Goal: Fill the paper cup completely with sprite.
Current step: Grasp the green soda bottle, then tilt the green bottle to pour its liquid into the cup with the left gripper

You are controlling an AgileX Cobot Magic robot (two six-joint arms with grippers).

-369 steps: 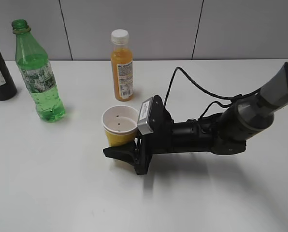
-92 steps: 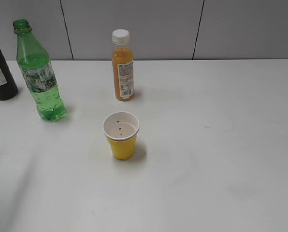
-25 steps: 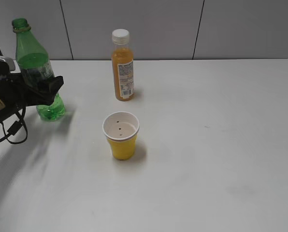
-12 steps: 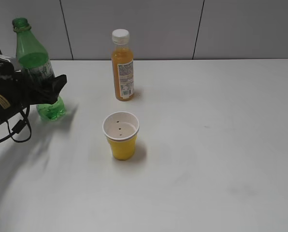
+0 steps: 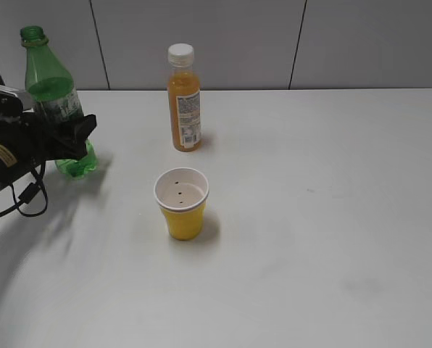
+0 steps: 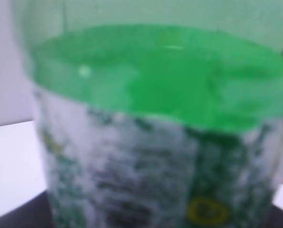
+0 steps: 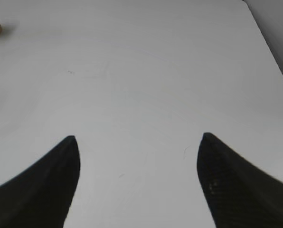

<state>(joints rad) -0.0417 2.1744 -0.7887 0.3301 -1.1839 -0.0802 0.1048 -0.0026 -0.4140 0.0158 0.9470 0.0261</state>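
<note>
The sprite (image 5: 56,101) stands at the table's (image 5: 310,217) far left, the left gripper (image 5: 77,136) around its lower body; grip unclear. Its wrist view shows only blurred bottle. Right gripper (image 7: 137,156) gapes, holding nothing. The paper cup (image 5: 181,204) stands mid-table.

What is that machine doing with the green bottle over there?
The robot's left hand is at the sprite, around its lower half, apparently to pick it up; whether it has gripped yet is unclear. The bottle stands upright on the table with no cap. The paper cup sits alone and looks empty apart from a few dark specks. An orange juice bottle stands behind it, capped. The right hand is open over bare table.
</note>
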